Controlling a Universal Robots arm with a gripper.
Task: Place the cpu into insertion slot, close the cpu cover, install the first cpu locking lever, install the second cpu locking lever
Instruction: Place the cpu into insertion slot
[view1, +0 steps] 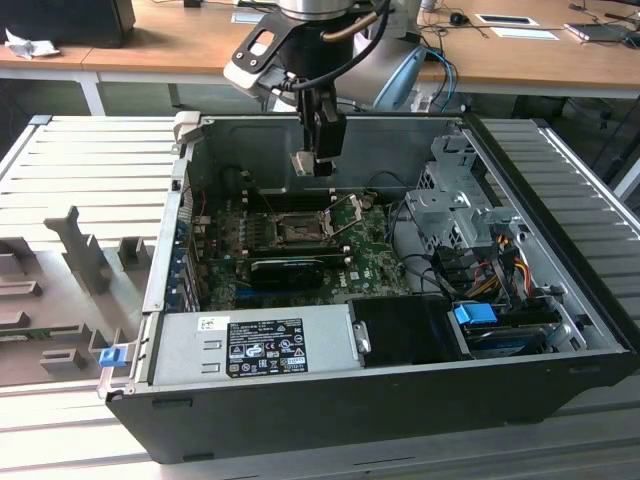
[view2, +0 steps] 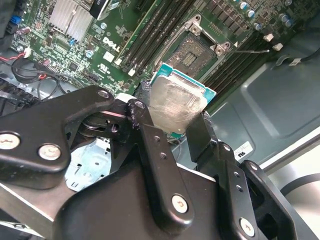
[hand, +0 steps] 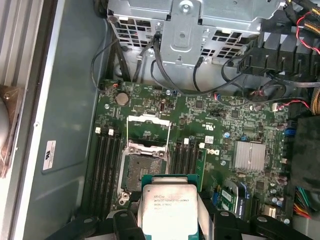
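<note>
PC case (view1: 400, 400) on slatted table (view1: 90, 160), desks (view1: 170, 45) beyond. End effector (view1: 318, 160) clamps cpu (hand: 166, 210) above insertion slot (hand: 141, 172), silver face away from it.

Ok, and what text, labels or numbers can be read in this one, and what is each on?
Nothing reads well enough to quote.
cpu face: lines of print, too small.
Power supply labels: too small.
White sticker on the case wall: too small.
Board logo: a brand mark, not quoted; the other markings are too small.
</note>
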